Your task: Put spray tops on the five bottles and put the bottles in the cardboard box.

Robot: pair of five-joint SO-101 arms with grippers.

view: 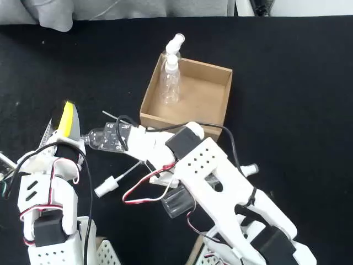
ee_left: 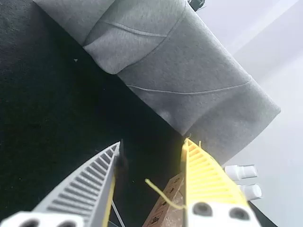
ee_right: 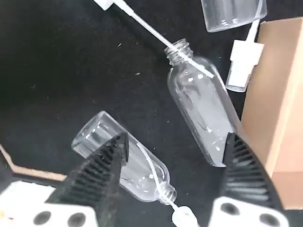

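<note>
Right pincer hangs released over a bottle lying on the counter beside the box, and a second bottle; left pincer released too. Two topped bottles are in the box

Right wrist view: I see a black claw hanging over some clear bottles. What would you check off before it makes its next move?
1. Right gripper open: ok, jaws spread wide.
2. Target under it: ok, the near bottle lies between the jaws.
3. Its spray top seated: not ok, the tube is in but the head is off the neck.
4. Second bottle capped: not ok, open neck.
5. Cardboard box has room: ok, much of its floor is bare.
6. Left gripper out of the way: ok, open, aimed at grey cloth.
</note>
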